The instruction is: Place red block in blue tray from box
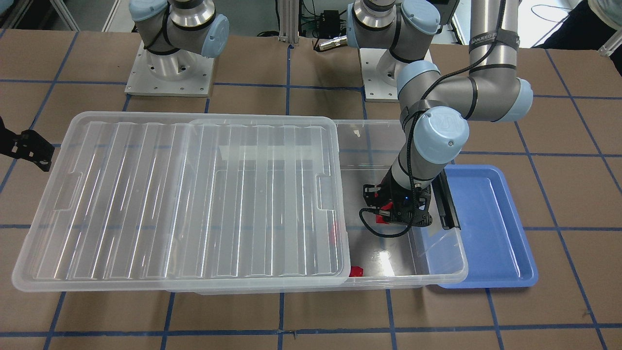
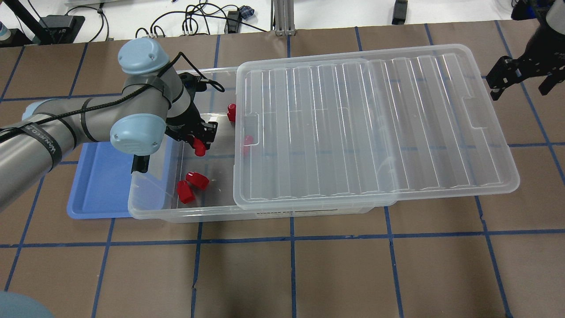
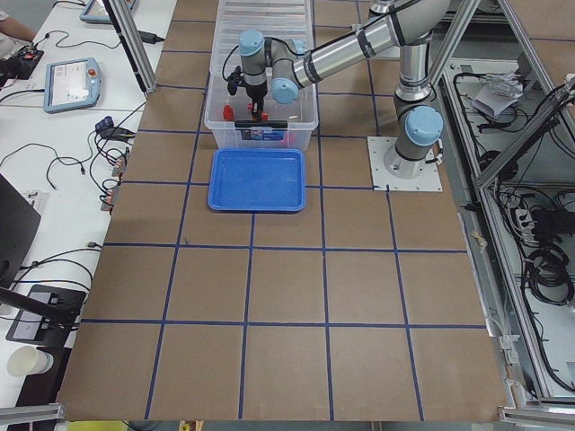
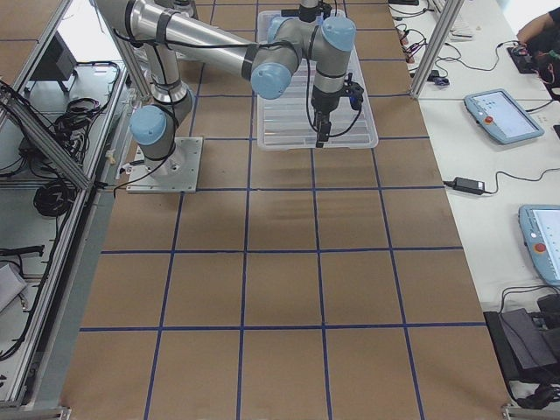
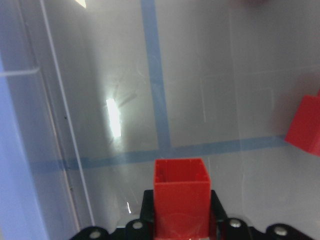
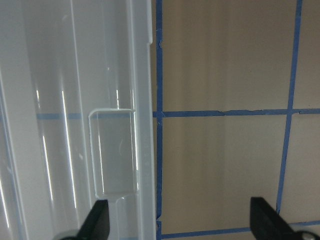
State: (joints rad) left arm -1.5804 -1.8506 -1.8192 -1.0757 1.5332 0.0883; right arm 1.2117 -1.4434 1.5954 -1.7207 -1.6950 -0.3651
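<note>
Red block (image 5: 180, 192) in left gripper (image 2: 200, 145) — inside box (image 2: 212, 213)

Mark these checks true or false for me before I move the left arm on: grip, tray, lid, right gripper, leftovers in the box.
The left gripper is shut on the red block. True.
The blue tray already holds a red piece. False: it is empty.
The lid covers the whole box. False: it is slid aside, leaving the end by the tray open.
The right gripper is open and holds nothing. True.
Other red pieces lie in the box. True.
</note>
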